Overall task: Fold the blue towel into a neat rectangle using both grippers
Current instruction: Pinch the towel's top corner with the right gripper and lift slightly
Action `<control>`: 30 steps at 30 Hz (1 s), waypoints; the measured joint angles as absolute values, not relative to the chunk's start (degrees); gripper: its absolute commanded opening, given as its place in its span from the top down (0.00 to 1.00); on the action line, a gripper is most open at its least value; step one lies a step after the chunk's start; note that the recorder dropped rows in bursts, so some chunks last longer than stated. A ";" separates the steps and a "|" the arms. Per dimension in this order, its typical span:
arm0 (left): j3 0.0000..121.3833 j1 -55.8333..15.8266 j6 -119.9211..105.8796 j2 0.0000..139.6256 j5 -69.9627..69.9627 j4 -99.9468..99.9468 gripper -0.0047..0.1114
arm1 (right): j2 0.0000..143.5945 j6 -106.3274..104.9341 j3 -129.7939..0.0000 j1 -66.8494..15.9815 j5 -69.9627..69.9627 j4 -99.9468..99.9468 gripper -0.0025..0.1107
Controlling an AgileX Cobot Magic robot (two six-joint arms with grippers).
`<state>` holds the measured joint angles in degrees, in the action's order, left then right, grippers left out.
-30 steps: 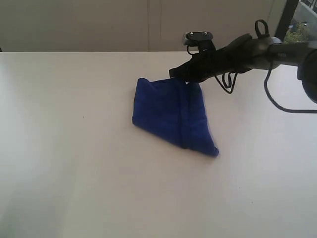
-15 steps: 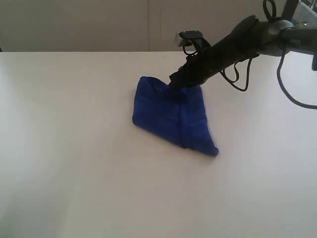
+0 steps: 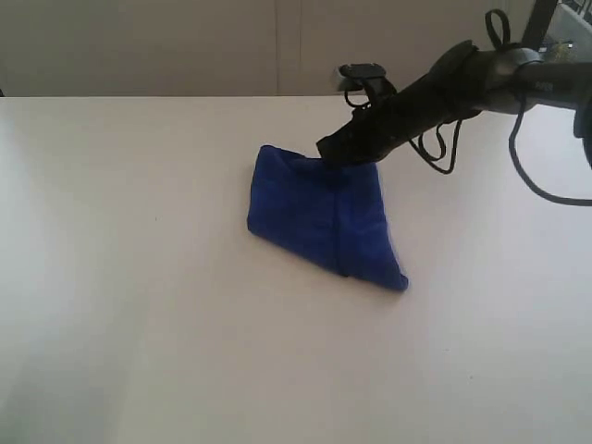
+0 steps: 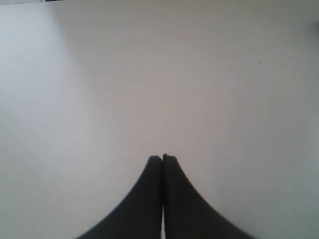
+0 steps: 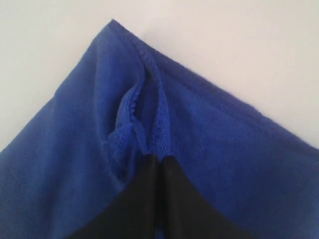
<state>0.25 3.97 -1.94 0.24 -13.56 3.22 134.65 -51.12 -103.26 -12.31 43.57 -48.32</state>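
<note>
The blue towel [image 3: 319,222] lies folded in a rough four-sided shape on the white table [image 3: 139,277], with its far edge pulled up to a peak. My right gripper [image 3: 326,150] reaches in from the right and is shut on that raised edge. In the right wrist view a bunched fold of the towel [image 5: 224,149] sits right at the closed tips of the right gripper [image 5: 158,160]. My left gripper [image 4: 162,158] is shut with nothing in it over bare table [image 4: 149,74]. It does not show in the exterior view.
A pale wall [image 3: 185,46] runs behind the table's far edge. The right arm's black cables [image 3: 444,148] hang in loops over the table to the right of the towel.
The right arm has changed its pose, and its gripper has shifted slightly with the towel's far edge. The rest of the towel has barely moved.
</note>
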 measured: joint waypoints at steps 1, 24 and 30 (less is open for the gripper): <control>0.25 3.97 -1.94 0.24 -13.56 3.22 0.96 | 135.27 -51.12 -103.26 -12.31 44.44 -48.70 0.98; 0.25 3.97 -1.94 0.24 -13.56 3.22 0.96 | 135.28 -58.39 -103.26 -12.66 62.75 -57.92 0.98; 0.25 3.97 -1.94 0.24 -13.56 3.22 0.96 | 134.51 -58.39 -103.26 -12.32 58.75 -57.18 0.98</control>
<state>0.25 3.97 -1.94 0.24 -13.56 3.22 134.51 -58.39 -103.26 -12.32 58.75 -57.18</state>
